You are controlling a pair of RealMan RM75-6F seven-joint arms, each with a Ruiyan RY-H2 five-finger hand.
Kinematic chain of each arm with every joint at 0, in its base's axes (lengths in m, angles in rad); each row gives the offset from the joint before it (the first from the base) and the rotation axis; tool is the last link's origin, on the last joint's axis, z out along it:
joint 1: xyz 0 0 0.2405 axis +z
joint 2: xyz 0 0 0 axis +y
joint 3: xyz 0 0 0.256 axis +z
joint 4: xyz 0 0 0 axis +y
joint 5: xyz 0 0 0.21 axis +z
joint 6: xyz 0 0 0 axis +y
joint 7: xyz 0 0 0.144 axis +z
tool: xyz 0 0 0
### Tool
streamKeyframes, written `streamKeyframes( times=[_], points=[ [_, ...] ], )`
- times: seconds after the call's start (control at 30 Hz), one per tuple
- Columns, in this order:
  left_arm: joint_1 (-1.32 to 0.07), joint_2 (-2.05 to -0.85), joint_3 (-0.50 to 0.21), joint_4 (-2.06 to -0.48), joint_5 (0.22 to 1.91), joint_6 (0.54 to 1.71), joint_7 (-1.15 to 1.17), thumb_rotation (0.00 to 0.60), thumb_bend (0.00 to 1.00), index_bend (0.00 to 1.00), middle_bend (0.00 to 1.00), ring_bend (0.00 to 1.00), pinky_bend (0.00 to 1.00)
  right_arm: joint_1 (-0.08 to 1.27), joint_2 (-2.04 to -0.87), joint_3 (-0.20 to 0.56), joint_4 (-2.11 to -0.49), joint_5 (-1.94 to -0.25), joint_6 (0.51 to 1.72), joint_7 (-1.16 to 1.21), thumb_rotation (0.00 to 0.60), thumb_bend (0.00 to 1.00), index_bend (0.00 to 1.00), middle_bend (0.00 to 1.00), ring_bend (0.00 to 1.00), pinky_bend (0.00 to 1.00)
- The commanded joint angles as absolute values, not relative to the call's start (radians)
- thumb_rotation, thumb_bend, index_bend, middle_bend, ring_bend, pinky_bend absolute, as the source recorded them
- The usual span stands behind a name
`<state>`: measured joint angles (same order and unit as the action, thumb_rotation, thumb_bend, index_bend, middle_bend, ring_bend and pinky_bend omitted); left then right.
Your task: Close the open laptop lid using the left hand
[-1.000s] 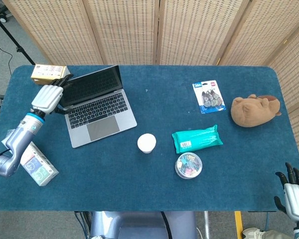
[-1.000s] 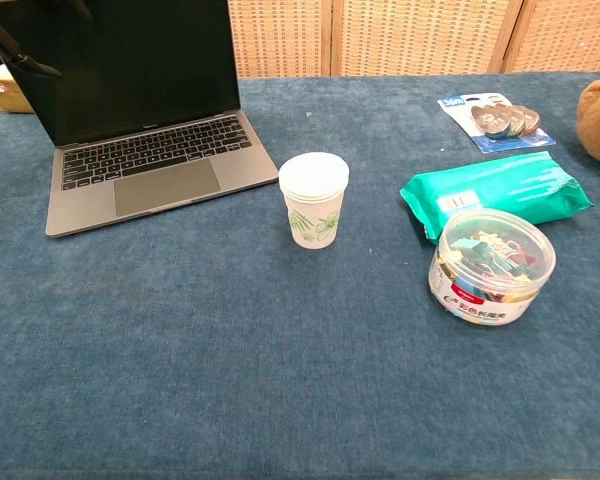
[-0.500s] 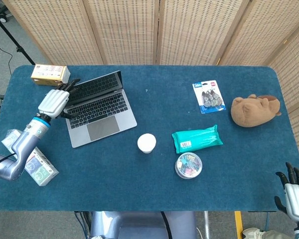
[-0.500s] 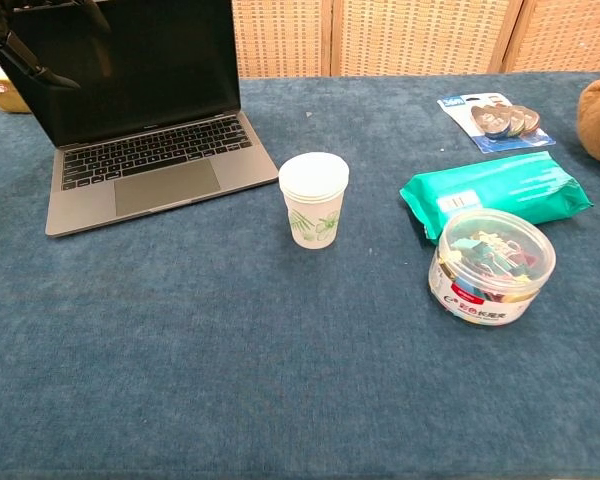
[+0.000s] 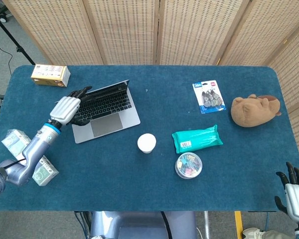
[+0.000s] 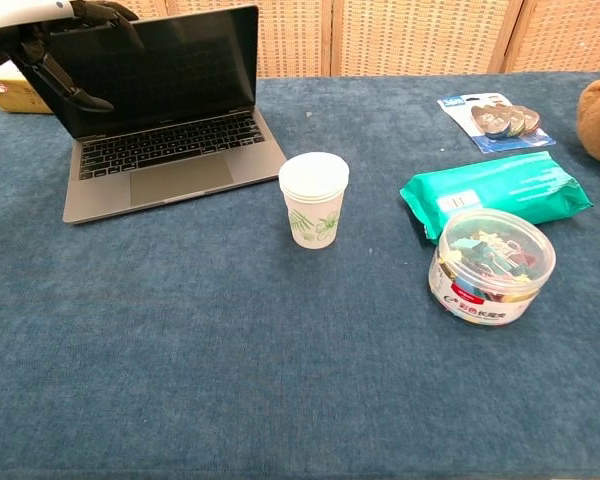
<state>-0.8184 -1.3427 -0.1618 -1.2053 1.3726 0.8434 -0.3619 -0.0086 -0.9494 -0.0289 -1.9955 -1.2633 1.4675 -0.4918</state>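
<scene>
Since the earlier frames we see the laptop (image 5: 105, 110) slid rightward on the table (image 5: 139, 194) and its lid tipped further forward over the keyboard; the left hand (image 5: 66, 110) has come along with it. That hand grasps the lid's left edge, dark fingers (image 6: 108, 12) hooked over the top and thumb against the screen. The laptop sits in the table's far left part, lid partly lowered, not yet shut.

We count one of each thing on the blue cloth. By size after the laptop: one brown plush toy (image 5: 255, 110) near the right edge, one green wipes pack (image 5: 197, 138) with a white label too small to read, one yellow box (image 5: 50, 75) at the far left corner, one blue card of clips (image 5: 209, 96), one round tub of coloured clips (image 6: 491, 265) with red lettering we cannot read, one stack of paper cups (image 6: 314, 199) printed with green leaves.

One long pack lies at the left edge under the arm. The near half of the table lies open.

The right hand (image 5: 294, 188) hangs off the near right corner, released, fingers apart.
</scene>
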Motion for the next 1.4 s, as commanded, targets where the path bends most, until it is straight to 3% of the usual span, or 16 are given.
streamKeyframes(
  times=[0.03,0.9,1.4],
  points=[
    [-0.819,-1.348,-0.160,-1.217,1.374,0.845,-0.354,0.600,0.19,0.27,0.08,0.12,0.14,-0.010,-0.948,-0.029,-1.996,-1.264,1.469,-0.489,0.600,0.37,0.21,0.00,0.00,0.00],
    [-0.760,-1.340,-0.107,-1.412,1.326,0.833,-0.273,0.600,0.19,0.26,0.08,0.12,0.14,-0.018,-0.939,-0.034,-2.004,-1.289,1.476,-0.482,0.600,0.37,0.21,0.00,0.00,0.00],
    [-0.722,-1.364,-0.066,-1.419,1.300,0.804,-0.261,0.600,0.19,0.26,0.08,0.12,0.14,-0.023,-0.934,-0.036,-2.008,-1.300,1.480,-0.477,0.600,0.37,0.21,0.00,0.00,0.00]
  ],
)
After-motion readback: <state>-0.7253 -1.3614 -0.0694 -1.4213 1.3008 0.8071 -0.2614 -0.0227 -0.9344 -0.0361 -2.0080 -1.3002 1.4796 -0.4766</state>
